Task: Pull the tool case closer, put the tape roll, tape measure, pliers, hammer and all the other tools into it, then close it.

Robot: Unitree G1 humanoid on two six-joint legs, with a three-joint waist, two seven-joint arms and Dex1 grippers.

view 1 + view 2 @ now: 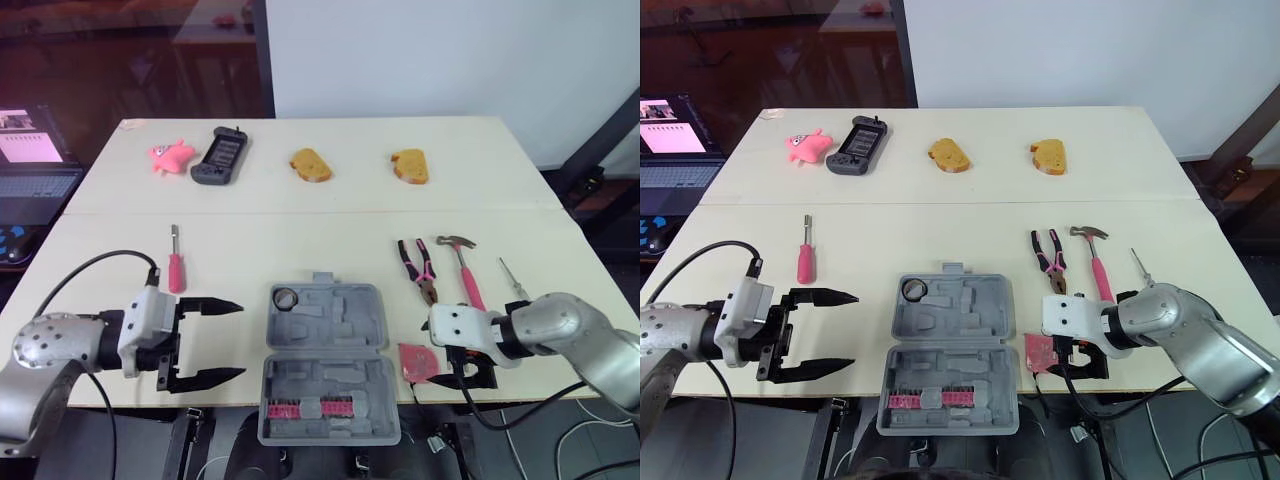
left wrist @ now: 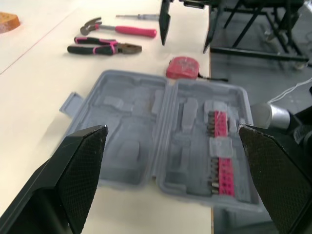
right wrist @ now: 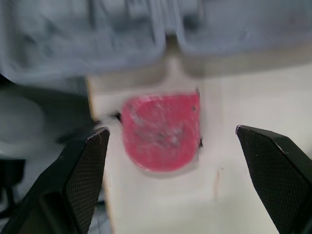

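The grey plastic tool case lay open at the near edge of the pale table, with a row of pink bits in its near half. The little red tape measure lay flat just beside the case on its right side, very close to the table's edge.

The right gripper was low by that edge and pointed at the tape measure. Its two black fingers were spread wide, with nothing held. The left gripper hung near the left side of the case, also spread wide and empty.

The pink-handled pliers and the pink-handled hammer lay farther back on the right, side by side.

The tape measure looked small, hard and smooth, so it would likely be light but a bit slippery. A good hold would be across its two outer sides, squeezed firmly. A clumsy bump could push it off the table.
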